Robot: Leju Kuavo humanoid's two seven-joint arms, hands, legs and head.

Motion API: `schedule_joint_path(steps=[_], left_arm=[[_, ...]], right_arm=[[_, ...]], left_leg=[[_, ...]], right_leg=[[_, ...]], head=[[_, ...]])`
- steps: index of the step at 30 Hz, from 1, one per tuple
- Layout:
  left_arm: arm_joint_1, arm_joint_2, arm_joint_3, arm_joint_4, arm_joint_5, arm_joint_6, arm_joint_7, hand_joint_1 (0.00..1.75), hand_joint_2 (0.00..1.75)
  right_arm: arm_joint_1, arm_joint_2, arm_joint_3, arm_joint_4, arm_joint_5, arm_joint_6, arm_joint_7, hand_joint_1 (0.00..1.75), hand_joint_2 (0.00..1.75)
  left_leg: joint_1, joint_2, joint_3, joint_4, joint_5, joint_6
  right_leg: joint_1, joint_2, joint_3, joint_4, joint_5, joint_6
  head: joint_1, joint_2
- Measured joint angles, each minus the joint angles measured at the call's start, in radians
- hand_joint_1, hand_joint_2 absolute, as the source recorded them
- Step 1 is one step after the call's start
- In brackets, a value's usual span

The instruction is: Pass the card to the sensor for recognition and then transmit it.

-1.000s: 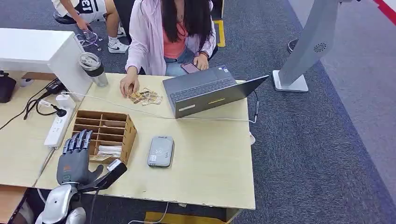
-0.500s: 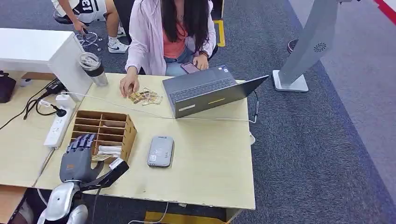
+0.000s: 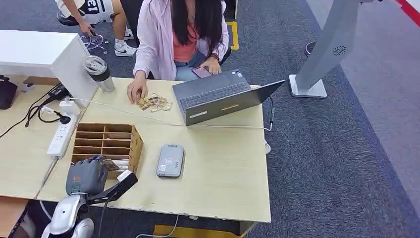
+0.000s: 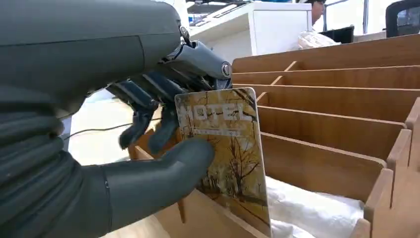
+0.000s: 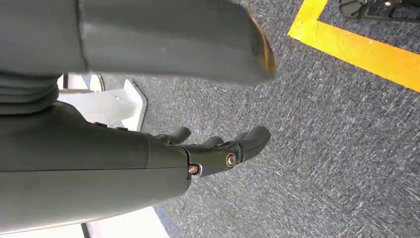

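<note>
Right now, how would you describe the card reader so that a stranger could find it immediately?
Find the pale wooden table and, at its near left side, the wooden sorting box. Just to the right of this box lies the card reader, flat on the tabletop. It is a small grey rounded slab, much smaller than the open laptop behind it.

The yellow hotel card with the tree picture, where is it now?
The yellow hotel card is pinched by the left hand over the near compartments of the wooden slotted organizer box, at the table's near left, left of the grey card sensor.
</note>
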Motion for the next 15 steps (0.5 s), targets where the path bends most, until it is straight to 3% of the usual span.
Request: schedule_joint_path(steps=[15], left_arm=[[-0.029,0.001,0.000,0.005,0.011,0.019,-0.002,1.75,1.75]], right_arm=[[-0.002,-0.002,0.003,0.000,0.002,0.000,0.000,0.00,0.00]], left_leg=[[0.000,0.000,0.000,0.000,0.000,0.000]], right_leg=[[0.000,0.000,0.000,0.000,0.000,0.000]], head=[[0.000,0.000]])
